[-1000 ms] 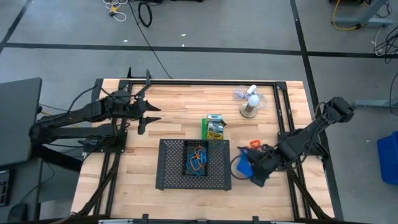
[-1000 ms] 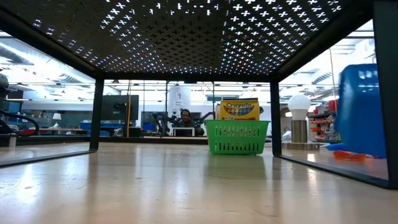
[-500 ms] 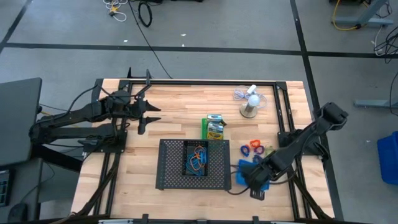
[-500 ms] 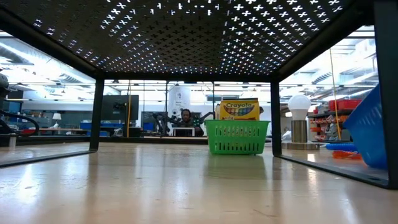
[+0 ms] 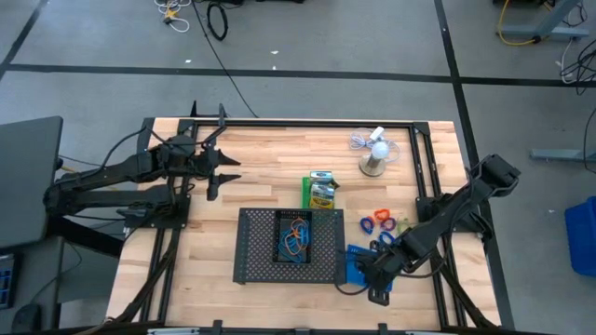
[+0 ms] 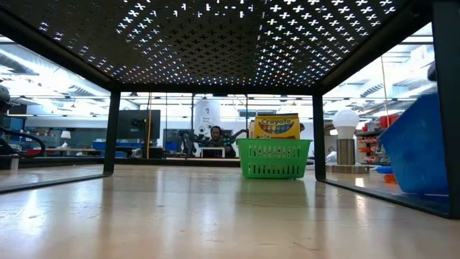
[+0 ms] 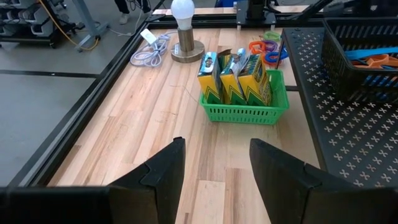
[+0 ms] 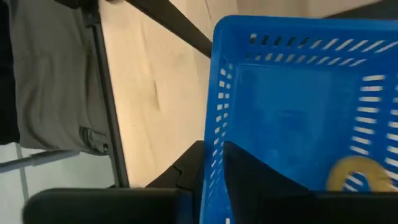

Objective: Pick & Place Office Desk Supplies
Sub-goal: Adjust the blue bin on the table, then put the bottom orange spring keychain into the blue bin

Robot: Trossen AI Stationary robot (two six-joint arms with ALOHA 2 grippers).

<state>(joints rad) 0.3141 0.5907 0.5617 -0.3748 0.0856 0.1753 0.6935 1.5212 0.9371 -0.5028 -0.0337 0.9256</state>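
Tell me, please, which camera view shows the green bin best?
The left wrist view: the green bin is whole there, with boxes standing inside. The low view shows one side wall. The high view shows it small, from above. The right wrist view does not show it.

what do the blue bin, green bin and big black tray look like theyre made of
Blue bin: likely moulded plastic, smooth with a slight sheen, walls cut with slots. Green bin: apparently the same kind of slotted plastic, bright and glossy. Black tray: probably painted metal, a thin matt sheet punched with small crosses.
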